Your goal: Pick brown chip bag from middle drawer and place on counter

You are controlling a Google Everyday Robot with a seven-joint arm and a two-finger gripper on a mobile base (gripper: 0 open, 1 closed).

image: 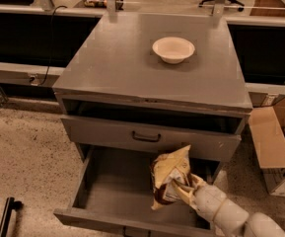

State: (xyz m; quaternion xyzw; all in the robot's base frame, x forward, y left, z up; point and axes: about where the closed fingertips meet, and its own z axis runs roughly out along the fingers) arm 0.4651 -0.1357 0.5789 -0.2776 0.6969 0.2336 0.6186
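The brown chip bag [169,177] is crinkly, brown with tan-yellow ends and a white label. My gripper [180,187] is shut on its lower right part and holds it upright above the open middle drawer [117,196]. The white arm comes in from the bottom right corner. The bag's top reaches up to the black-handled drawer front. The counter [117,63] is the cabinet's flat grey top, above and behind the bag.
A white bowl [173,49] stands on the counter toward the back right. The drawer with the black handle [146,137] is partly open above the open drawer. A cardboard box [277,147] stands on the floor at the right. A black object [5,216] lies at the bottom left.
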